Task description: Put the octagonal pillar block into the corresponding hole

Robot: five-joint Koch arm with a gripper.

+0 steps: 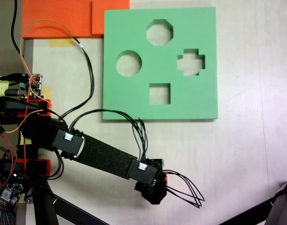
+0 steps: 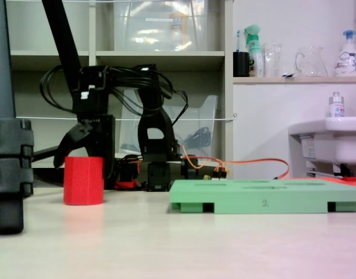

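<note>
Grasp step in hand. Octagonal pillar block point(image 2: 83, 180) stood upright on bench point(image 2: 184, 244), well apart from green board point(image 1: 134, 101). Claw point(image 2: 79, 139) lowered around block; clenched or released cannot be told. Next: block gripped, lifted, carried to octagonal hole point(image 1: 159, 32), facets aligned.

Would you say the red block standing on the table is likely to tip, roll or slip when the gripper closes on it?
The red block stands upright on a flat base, so it probably won't roll. It looks like matte foam: likely light, slightly squashy, grippy. Being light, a sideways nudge from the gripper around it might slide or tip it.
</note>
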